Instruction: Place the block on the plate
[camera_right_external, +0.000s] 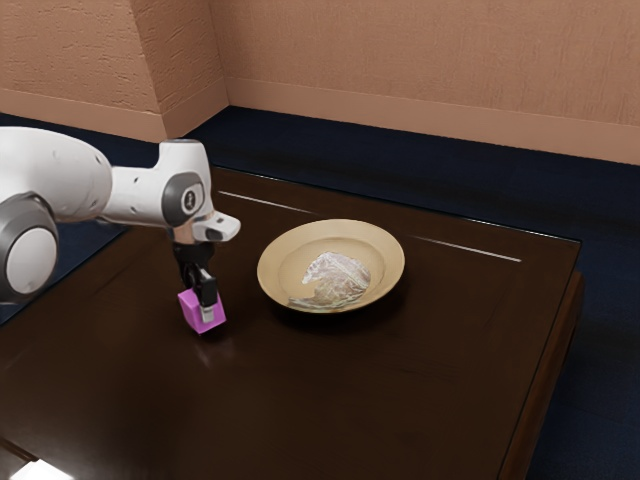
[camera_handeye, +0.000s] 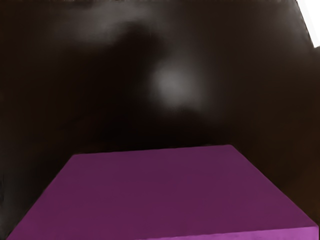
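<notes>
At the exterior view's lower left edge, a bright white patch marks an object you cannot identify from what shows. Above it, from the left edge, your arm reaches inward and ends, left of centre, in the gripper, pointed downward. The gripper is pinching the block: one finger lies flat against the side facing you and the other is largely hidden behind, so the grip is best judged as closed across two opposite sides. Such a hold leaves the underside free, which suits setting the block down flat. You cannot tell whether its base touches the table or hangs just above it. In the wrist view the block's top spans the lower edge, broad and seemingly level with the hand. Just right of the block, near mid-frame, sits the plate, a shallow round dish with a raised rim. Its hollow bears a pale, crinkled patch; whether this is a printed design or clear wrapping, you cannot say. The plate is empty of the block, so your next move probably calls for lifting clear of the rim, then crossing toward the frame's centre; too low a path could nudge the dish.
</notes>
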